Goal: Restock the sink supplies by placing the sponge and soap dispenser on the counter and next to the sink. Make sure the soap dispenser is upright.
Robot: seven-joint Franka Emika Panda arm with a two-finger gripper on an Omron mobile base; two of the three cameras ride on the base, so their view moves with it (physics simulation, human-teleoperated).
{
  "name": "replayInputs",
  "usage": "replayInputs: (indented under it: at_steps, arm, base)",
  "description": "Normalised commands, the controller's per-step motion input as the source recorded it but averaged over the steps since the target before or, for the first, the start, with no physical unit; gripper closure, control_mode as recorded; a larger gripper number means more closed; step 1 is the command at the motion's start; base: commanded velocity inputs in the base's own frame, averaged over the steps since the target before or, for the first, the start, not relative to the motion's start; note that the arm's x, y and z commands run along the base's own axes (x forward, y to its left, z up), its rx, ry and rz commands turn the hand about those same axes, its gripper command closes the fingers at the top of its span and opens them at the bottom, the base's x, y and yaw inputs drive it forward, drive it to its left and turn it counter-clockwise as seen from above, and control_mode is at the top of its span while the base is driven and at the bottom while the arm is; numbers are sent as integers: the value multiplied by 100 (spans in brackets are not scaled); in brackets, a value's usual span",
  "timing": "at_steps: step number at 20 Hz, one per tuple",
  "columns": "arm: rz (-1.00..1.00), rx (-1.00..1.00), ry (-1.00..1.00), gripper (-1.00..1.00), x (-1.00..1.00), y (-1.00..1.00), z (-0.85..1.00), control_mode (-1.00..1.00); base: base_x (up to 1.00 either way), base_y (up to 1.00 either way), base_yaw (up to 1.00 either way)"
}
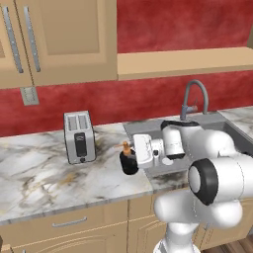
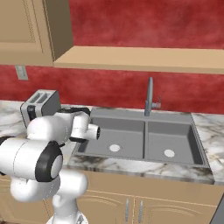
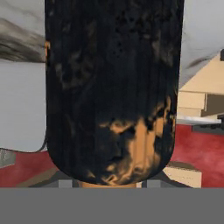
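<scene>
The soap dispenser [image 1: 128, 163], a squat black bottle with an orange-brown pump, stands upright on the marble counter [image 1: 44, 173] just left of the sink [image 1: 148, 129]. My gripper [image 1: 135, 159] reaches in sideways from the right and is at the bottle's pump. In the hand view the black, orange-mottled soap dispenser [image 3: 111, 87] is very close and hides the fingertips. The sponge is out of view. From the right base camera, the double-basin sink [image 2: 144, 131] lies to the right of my arm.
A silver toaster [image 1: 79, 137] stands on the counter left of the bottle, near the red wall. The curved grey faucet [image 1: 195, 99] rises behind the sink. Wooden cabinets [image 1: 59, 39] and a shelf [image 2: 140, 59] hang overhead.
</scene>
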Motion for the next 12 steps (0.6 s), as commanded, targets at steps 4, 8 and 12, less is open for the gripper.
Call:
replayInputs:
  at_steps: [4,8,12]
  arm:
    - [3,7,0,100,39,-3,-29,-100]
    - [1,0,-3,100,20,-13,-38,-100]
    - [0,0,-1,100,4,-3,-42,-100]
  base:
    - [0,0,0]
    - [0,0,0]
    - [0,0,0]
